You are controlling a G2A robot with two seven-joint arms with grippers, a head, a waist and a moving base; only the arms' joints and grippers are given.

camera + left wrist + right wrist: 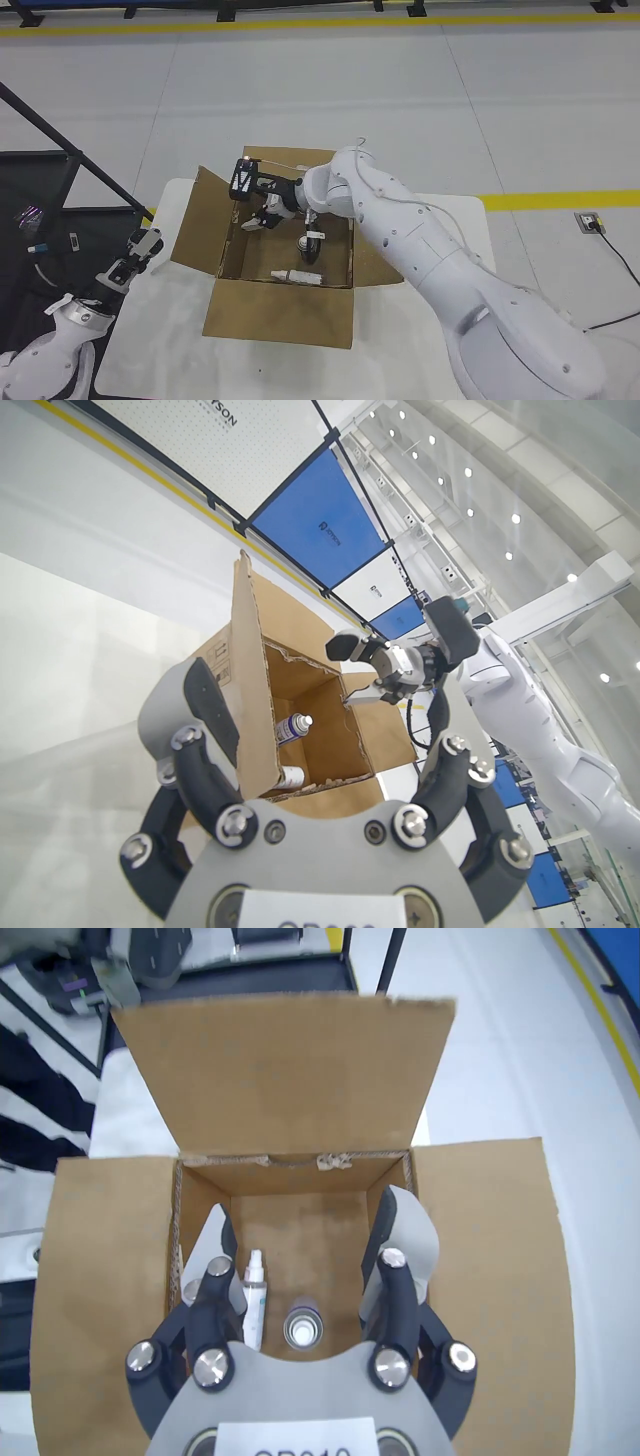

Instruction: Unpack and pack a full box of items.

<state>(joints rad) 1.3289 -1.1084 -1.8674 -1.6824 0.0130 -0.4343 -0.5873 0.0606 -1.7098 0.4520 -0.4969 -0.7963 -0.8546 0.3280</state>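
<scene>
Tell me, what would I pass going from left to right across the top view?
First the left gripper, then the box's left flap, right gripper, upright spray can inside the box, and last the floor socket.

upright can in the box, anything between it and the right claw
Nothing visible does. The right claw hangs open over the box, the can upright below it; the spray bottle lies beside the can, apart.

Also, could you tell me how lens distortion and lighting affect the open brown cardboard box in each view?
Left wrist view: wide-angle curvature bends the wall panels; ceiling lamps glare as bright spots. Right wrist view: the open brown cardboard box bows at its flaps, inside evenly lit. Top view: the box floor is shaded, yet the white spray bottle stands out.
</scene>
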